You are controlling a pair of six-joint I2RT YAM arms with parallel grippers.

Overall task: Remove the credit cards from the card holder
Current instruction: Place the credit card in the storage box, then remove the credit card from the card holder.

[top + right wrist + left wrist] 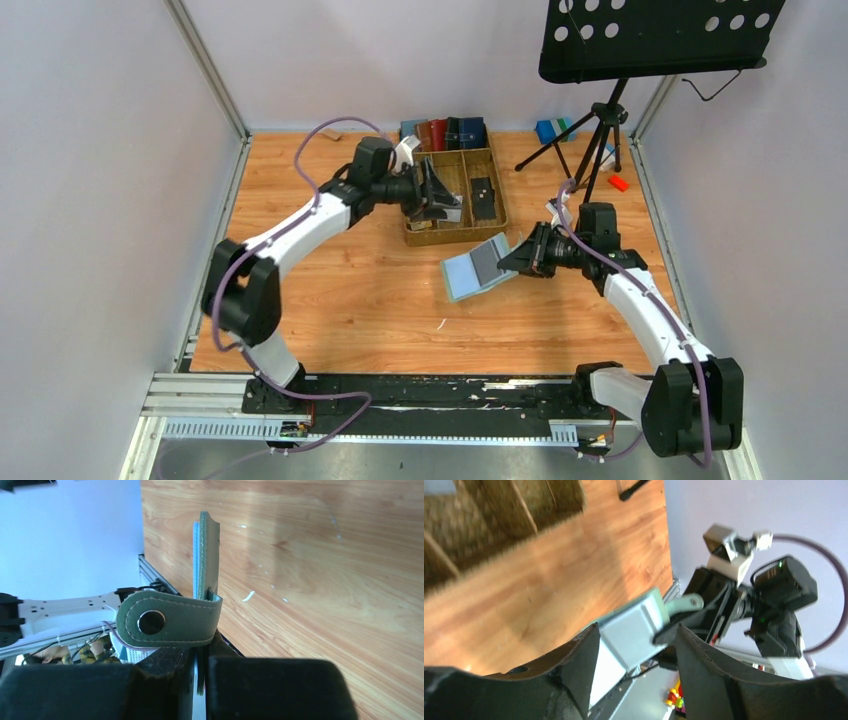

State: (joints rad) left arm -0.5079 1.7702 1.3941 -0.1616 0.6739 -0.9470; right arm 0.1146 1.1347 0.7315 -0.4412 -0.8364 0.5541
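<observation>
The sage-green card holder (470,272) lies open and tilted just in front of the tray, with a dark grey credit card (487,262) on its inner face. My right gripper (514,258) is shut on the holder's right edge. In the right wrist view the holder (206,555) stands edge-on between the jaws of the right gripper (202,652), and its snap tab (170,621) folds to the left. A black card (483,197) holder lies in the tray's right compartment. My left gripper (445,200) is open and empty over the tray's left part. The left wrist view looks between the jaws of that gripper (636,630) at the holder (624,630).
The wooden divided tray (497,185) stands at the back centre. A row of blue, brown and black wallets (445,131) stands behind it. A music stand's tripod (600,140) is at the back right, with a blue object (551,130) and a small orange object (617,183) near it.
</observation>
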